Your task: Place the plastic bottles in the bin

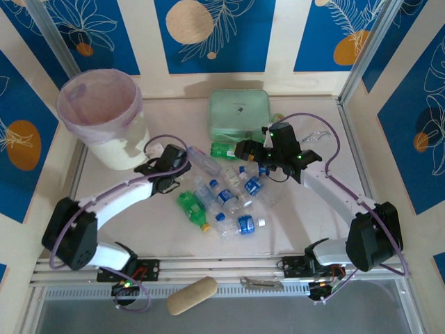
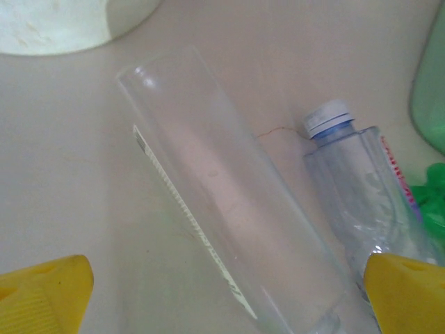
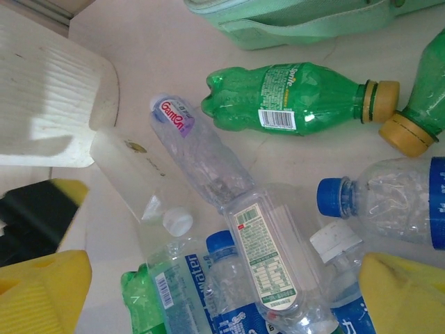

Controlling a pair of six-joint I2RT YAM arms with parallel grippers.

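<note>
Pale cream table top (image 1: 153, 229), matte, soft shadows under even light. Back wall (image 1: 215, 35) behind far edge: blue panels, white leaf drawings, cream and orange discs, cream stripes between. Side walls (image 1: 417, 104) alike. Metal posts (image 1: 368, 49) at far corners. Aluminium rail (image 1: 222, 268) along near edge; grey surface (image 1: 264, 313) below.

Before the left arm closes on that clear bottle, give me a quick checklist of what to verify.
1. Left gripper open: ok, fingers spread wide.
2. Clear bottle between them: ok, lying flat, slanted across the gap.
3. Neighbours clear: not ok, a white-capped bottle reaches up to one finger.
4. Finger height over the table: cannot tell.
5. Bin upright, mouth open: ok.
6. Right gripper out of the way: ok, open above the bottle pile, apart from the left.
</note>
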